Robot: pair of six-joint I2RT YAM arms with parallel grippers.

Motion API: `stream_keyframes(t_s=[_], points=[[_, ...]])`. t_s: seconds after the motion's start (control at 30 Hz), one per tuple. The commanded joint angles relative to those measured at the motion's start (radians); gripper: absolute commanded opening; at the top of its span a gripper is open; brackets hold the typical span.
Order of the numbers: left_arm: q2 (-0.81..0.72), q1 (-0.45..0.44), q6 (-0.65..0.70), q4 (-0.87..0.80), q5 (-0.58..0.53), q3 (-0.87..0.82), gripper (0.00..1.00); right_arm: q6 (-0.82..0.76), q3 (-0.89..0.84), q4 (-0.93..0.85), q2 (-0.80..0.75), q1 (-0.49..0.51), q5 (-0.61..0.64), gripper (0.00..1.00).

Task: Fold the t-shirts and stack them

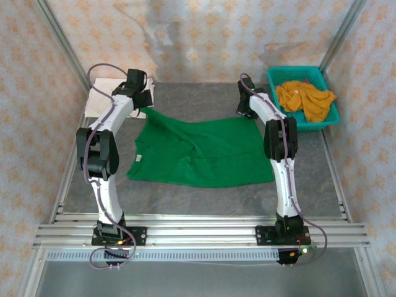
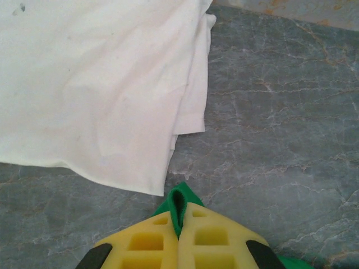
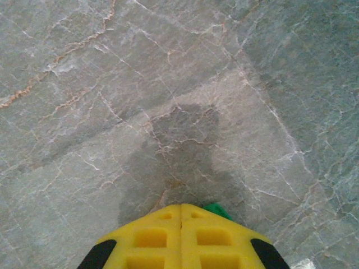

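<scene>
**Status.** Task is at an early stage. The green shirt (image 1: 204,151) lies spread on the table (image 1: 204,198), unfolded, with creases across the middle.

**Grippers.** The L gripper (image 2: 178,216) is closed on the shirt's far left corner. Green cloth shows pinched between its yellow pads. The R gripper (image 3: 180,210) is also closed. A bit of green peeks out at its tip, so it is judged to be gripping the far right corner.

**Done.** One white shirt (image 2: 95,84) lies just ahead and to the left of the L gripper. It is close but not touching. Its edges are layered, so it is judged folded.

**Left to do.**
- Fold the green shirt and stack it, prob. on the white one.
- Handle the orange shirts (image 1: 306,99), which are heaped in the basket (image 1: 272,77) to the right of the R gripper, apart from it.

**Clearance.**
- Bare table lies ahead of the R gripper.
- Bare table lies behind both grippers, past the shirt's near hem, giving room for a fold toward the bases.
- The walls are near on the outer side of each arm, so sideways travel is limited.
- The white shirt's edge is close ahead of the L gripper, so there is a snag risk if that gripper pushes fwd.
</scene>
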Motion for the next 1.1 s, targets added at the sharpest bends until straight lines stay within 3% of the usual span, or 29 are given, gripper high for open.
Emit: stream_keyframes(t_s=[0.0, 0.47, 0.63, 0.7, 0.73, 1.07], points=[[0.023, -0.016, 0.026, -0.063, -0.001, 0.094, 0.00, -0.007, -0.056, 0.001, -0.109, -0.022, 0.051, 0.00], [0.241, -0.036, 0.087, -0.272, -0.008, 0.509, 0.00, -0.008, -0.211, 0.126, -0.234, -0.077, 0.071, 0.00], [0.283, -0.036, 0.106, -0.326, -0.024, 0.593, 0.00, -0.008, -0.212, 0.142, -0.233, -0.079, -0.013, 0.00], [0.284, -0.036, 0.112, -0.322, -0.037, 0.592, 0.00, -0.002, -0.188, 0.114, -0.207, -0.079, -0.029, 0.25], [0.286, -0.036, 0.114, -0.320, -0.038, 0.595, 0.00, -0.001, -0.179, 0.109, -0.195, -0.079, -0.031, 0.28], [0.295, -0.038, 0.105, -0.333, -0.022, 0.602, 0.00, 0.011, -0.094, 0.047, -0.073, -0.059, -0.023, 0.44]])
